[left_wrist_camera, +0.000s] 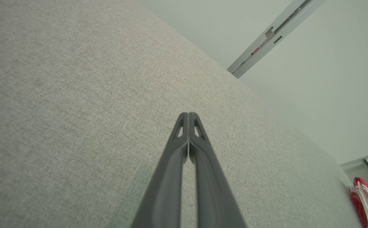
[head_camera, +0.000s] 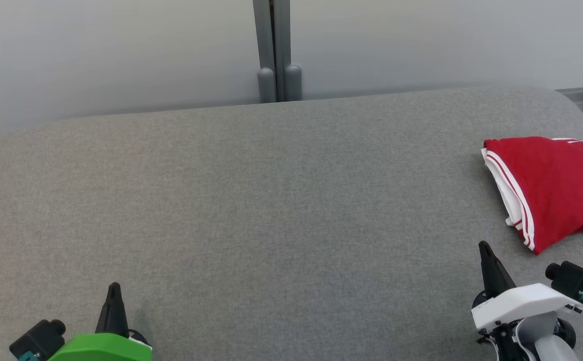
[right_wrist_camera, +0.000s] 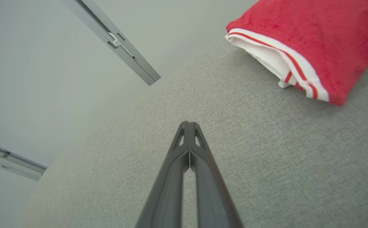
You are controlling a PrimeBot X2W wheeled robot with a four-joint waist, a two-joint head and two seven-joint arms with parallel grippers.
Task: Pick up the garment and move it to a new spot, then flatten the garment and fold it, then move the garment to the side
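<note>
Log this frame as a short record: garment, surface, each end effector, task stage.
garment: red fabric garment with white striped trim, folded
place: right end of the grey fabric surface, partly past the head view's edge
left end effector: shut, empty, far from the garment
right end effector: shut, empty, near the garment, not touching
stage: looks folded and set aside

Bright, even, diffuse light; a faint shadow under the garment [right_wrist_camera: 314, 31]; head view sharp; wrist views warp straight lines toward edges
</note>
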